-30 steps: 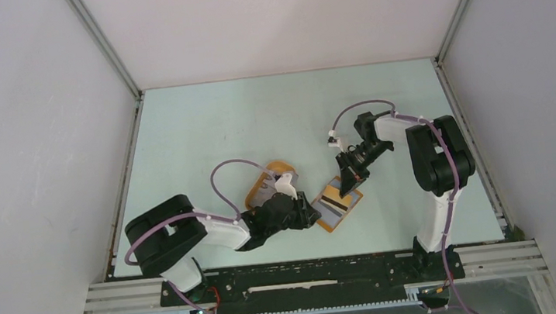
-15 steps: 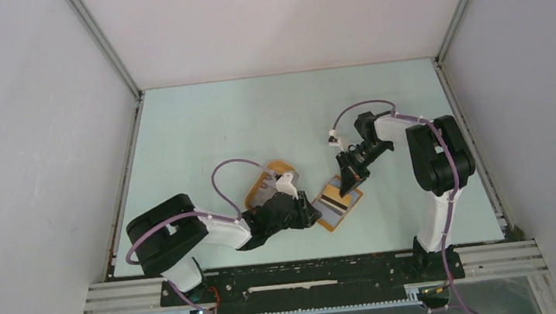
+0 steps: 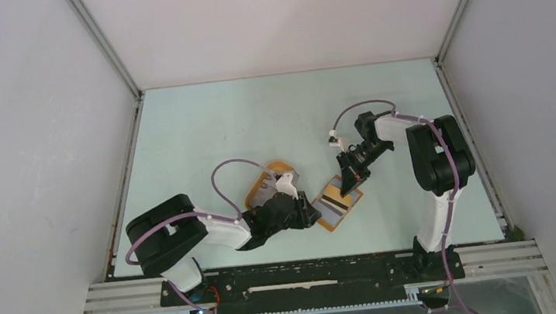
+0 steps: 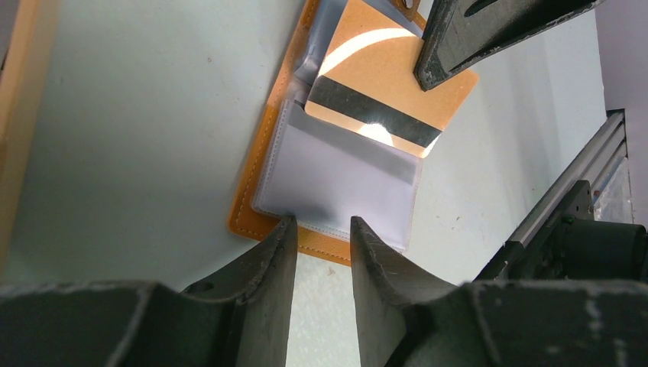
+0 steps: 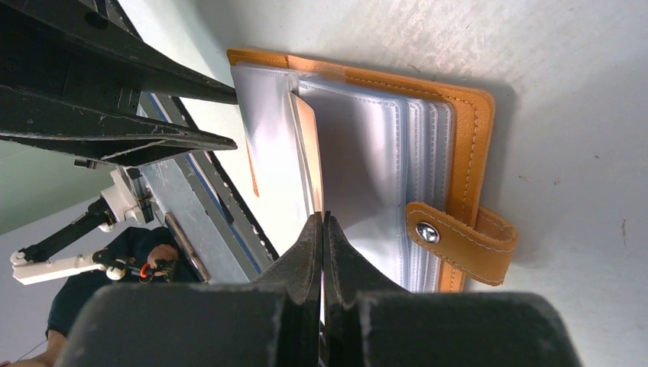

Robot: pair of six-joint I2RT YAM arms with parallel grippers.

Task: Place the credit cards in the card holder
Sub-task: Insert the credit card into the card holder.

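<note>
A: Where was the credit card (image 4: 386, 80)?
B: Clamped in the right gripper (image 5: 322, 223), long edge partly inside the open card holder (image 5: 466, 138), heading toward the left gripper (image 4: 319, 229), whose jaws stood apart at the holder's edge.

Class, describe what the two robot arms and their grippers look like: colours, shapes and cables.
Both the left arm and right arm have black joints with white link shells. A thin mauve cable loops along each. The left gripper and right gripper have black, tapering, scuffed fingers.
</note>
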